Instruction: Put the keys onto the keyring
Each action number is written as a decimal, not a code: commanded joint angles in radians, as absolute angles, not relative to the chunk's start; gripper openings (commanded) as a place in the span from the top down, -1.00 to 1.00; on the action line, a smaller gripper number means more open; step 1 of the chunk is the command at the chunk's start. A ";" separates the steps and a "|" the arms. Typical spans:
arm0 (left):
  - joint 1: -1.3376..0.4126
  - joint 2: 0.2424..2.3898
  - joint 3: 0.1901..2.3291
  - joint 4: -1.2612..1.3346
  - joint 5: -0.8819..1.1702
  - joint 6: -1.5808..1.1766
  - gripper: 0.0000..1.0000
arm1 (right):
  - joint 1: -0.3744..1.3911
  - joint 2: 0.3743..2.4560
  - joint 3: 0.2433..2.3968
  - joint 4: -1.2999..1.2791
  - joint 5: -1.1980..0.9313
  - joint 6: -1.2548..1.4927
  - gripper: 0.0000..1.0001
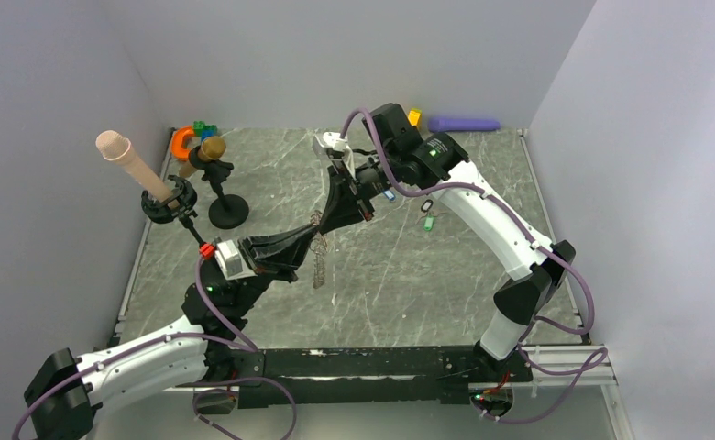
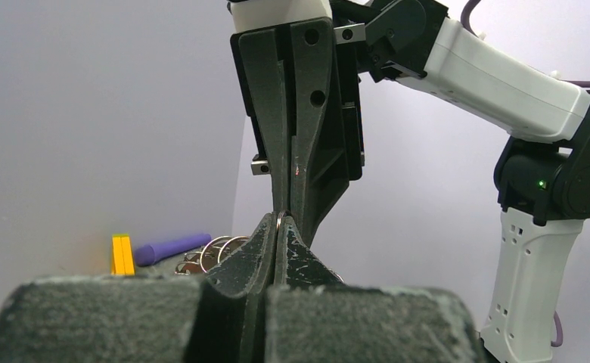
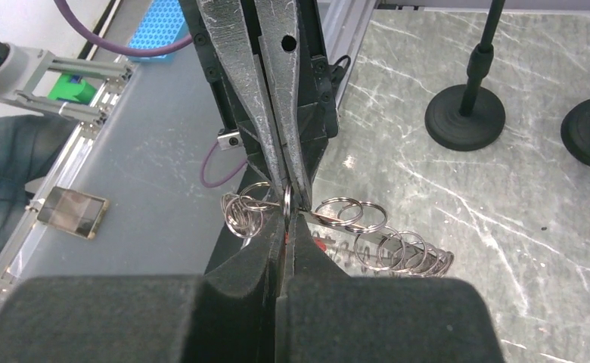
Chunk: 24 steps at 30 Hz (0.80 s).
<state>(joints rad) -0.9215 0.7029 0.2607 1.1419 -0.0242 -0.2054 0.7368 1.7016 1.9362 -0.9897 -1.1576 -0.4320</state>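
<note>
While the left gripper (image 2: 277, 227) and right gripper (image 3: 284, 223) are both pinching one link of the keyring (image 3: 383, 246), which is hanging right of the black stand base (image 1: 228, 213), any uneven pull is likely risking the thin link slipping free and the chain dropping.

Lab cell: plain walls (image 1: 335, 55), marbled tabletop (image 1: 427, 275)

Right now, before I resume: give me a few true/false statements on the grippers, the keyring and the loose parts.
1. The left gripper and the right gripper are both shut on the keyring. True.
2. The keyring lies flat on the table, untouched. False: it is held up between the two grippers' tips.
3. The green key lies on the table, apart from the keyring. True.
4. The left gripper holds the purple cylinder. False: the cylinder lies at the table's far edge.
</note>
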 commanded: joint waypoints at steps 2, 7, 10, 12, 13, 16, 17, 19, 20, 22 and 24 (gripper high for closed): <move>-0.918 0.668 0.262 1.192 -0.022 -0.213 0.97 | 0.741 1.694 1.979 -1.046 -1.167 -0.485 1.00; -0.917 0.638 0.254 1.165 -0.022 -0.221 1.00 | 0.740 1.696 1.980 -1.061 -1.193 -0.509 1.00; -0.916 0.625 0.260 1.145 -0.012 -0.223 1.00 | 0.740 1.700 1.983 -1.072 -1.210 -0.520 1.00; -0.916 0.621 0.260 1.142 -0.013 -0.223 1.00 | 0.741 1.700 1.986 -1.070 -1.211 -0.520 1.00; -0.916 0.621 0.259 1.142 -0.014 -0.223 1.00 | 0.740 1.700 1.986 -1.071 -1.211 -0.519 1.00; -0.916 0.621 0.258 1.143 -0.014 -0.225 1.00 | 0.740 1.700 1.986 -1.072 -1.216 -0.520 0.97; -0.916 0.623 0.258 1.145 -0.014 -0.226 1.00 | 0.741 1.698 1.984 -1.071 -1.215 -0.520 0.95; -0.916 0.627 0.258 1.150 -0.017 -0.227 1.00 | 0.741 1.697 1.979 -1.070 -1.215 -0.517 0.88; -0.916 0.628 0.258 1.150 -0.017 -0.226 1.00 | 0.741 1.697 1.978 -1.069 -1.217 -0.518 0.83; -0.917 0.629 0.257 1.153 -0.018 -0.226 1.00 | 0.740 1.695 1.976 -1.071 -1.221 -0.518 0.76; -0.916 0.629 0.258 1.155 -0.020 -0.227 1.00 | 0.740 1.696 1.976 -1.070 -1.221 -0.517 0.70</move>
<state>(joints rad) -0.9215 0.6430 0.2504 1.0767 -0.0101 -0.2272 0.7494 1.7077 1.9446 -1.0401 -1.1706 -0.5137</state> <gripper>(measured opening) 0.012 0.124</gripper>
